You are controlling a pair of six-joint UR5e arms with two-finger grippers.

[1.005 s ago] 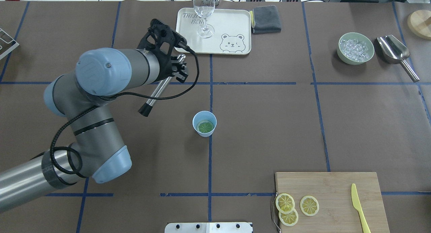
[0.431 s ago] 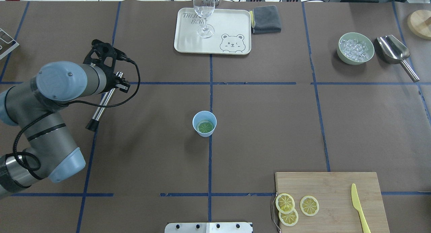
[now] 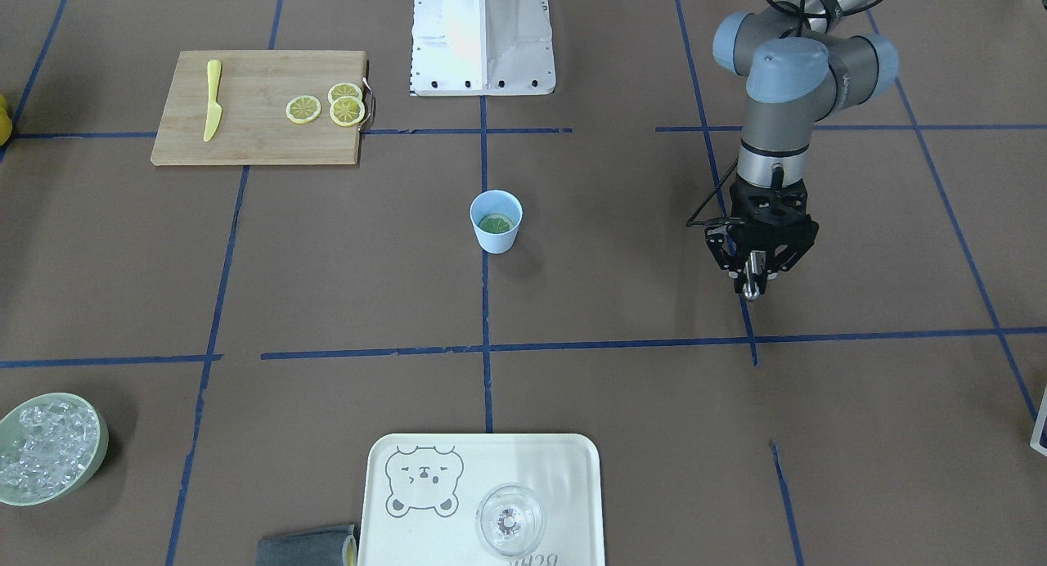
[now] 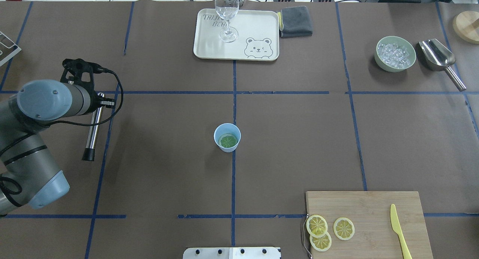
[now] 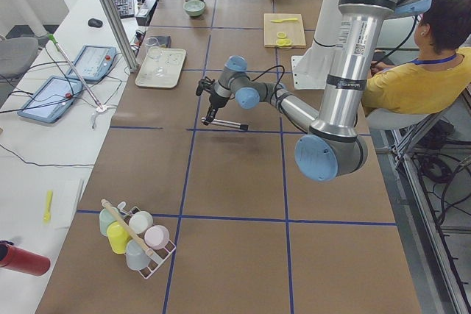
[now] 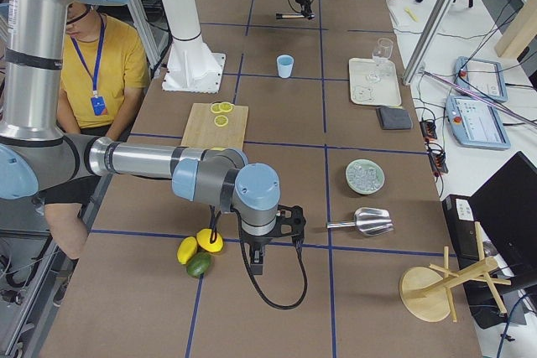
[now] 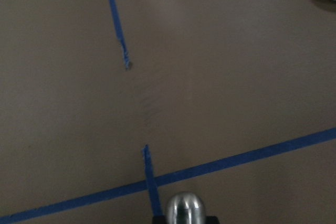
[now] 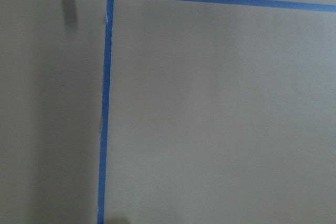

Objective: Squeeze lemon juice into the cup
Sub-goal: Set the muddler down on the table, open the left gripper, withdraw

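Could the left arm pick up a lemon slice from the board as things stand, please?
Probably not: the left gripper is shut on the muddler, so its fingers are full, and the lemon slices lie far across the table.

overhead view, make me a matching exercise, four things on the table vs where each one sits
Things:
1. cup
2. wine glass
3. yellow knife
4. bowl of ice

Places:
A. beside the metal scoop
B. on the cutting board
C. on the bear tray
D. alone at the middle of the table

Pairs: 1-D, 2-C, 3-B, 4-A
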